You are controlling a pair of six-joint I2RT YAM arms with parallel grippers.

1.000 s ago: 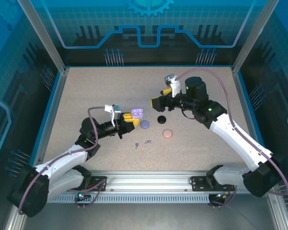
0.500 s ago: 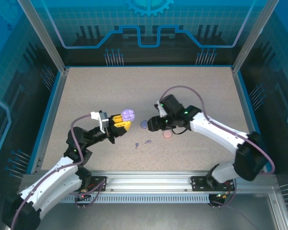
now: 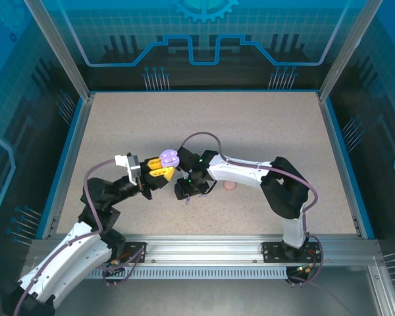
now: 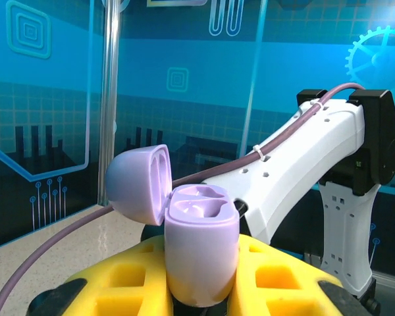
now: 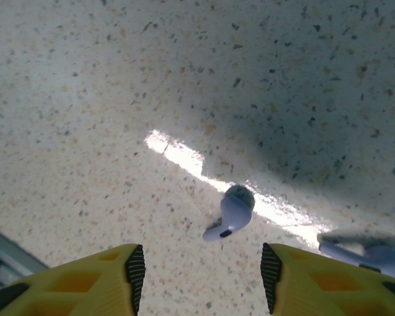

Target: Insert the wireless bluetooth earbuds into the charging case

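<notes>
1. Left gripper (image 4: 201, 289) holds one open purple case (image 4: 201, 247).
2. Right gripper (image 5: 201, 276) is partly open over two purple earbuds (image 5: 232, 212) on the tabletop (image 5: 85, 99).
3. One pink case (image 3: 230, 185) lies nearby.

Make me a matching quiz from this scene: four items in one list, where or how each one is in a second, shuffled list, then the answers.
Items
1. lavender charging case
2. lavender earbud
3. pink round case
4. right gripper

Place or state
A. open, hovering low
B. lying on the table, just ahead of yellow fingertips
C. lid open, clamped in the left gripper
D. on the table, beside the right arm in the top view

Pairs: 1-C, 2-B, 3-D, 4-A
</notes>
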